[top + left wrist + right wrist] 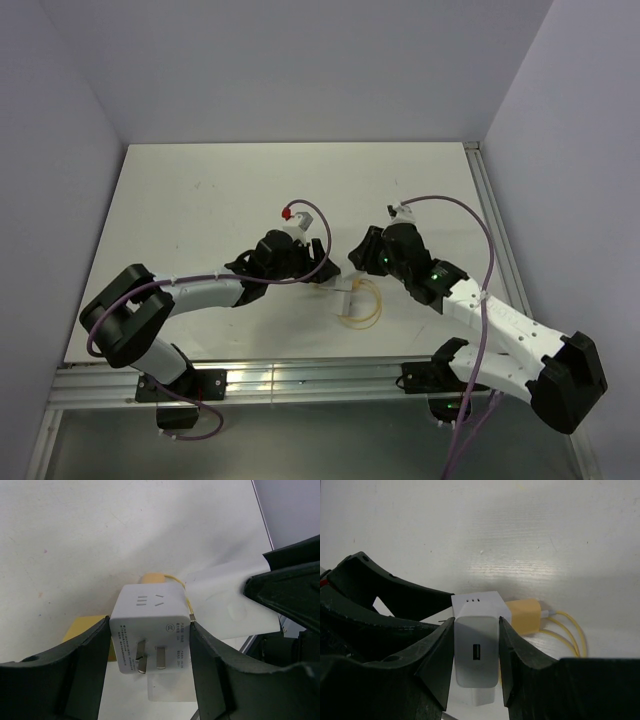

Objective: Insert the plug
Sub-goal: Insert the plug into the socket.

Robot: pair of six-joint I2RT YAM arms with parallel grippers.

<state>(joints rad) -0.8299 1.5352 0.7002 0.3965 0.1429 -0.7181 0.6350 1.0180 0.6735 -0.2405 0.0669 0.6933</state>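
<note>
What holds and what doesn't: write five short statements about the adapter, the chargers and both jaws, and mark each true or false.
1. The left jaws sit against both sides of the white adapter. True.
2. The adapter's metal prongs point toward the left wrist camera. True.
3. The right jaws hold the yellow charger. False: they clamp the white USB charger; the yellow one lies on the table.
4. The yellow charger's cable is black. False: it is yellow.
5. The white charger's USB port faces the right wrist camera. True.
</note>
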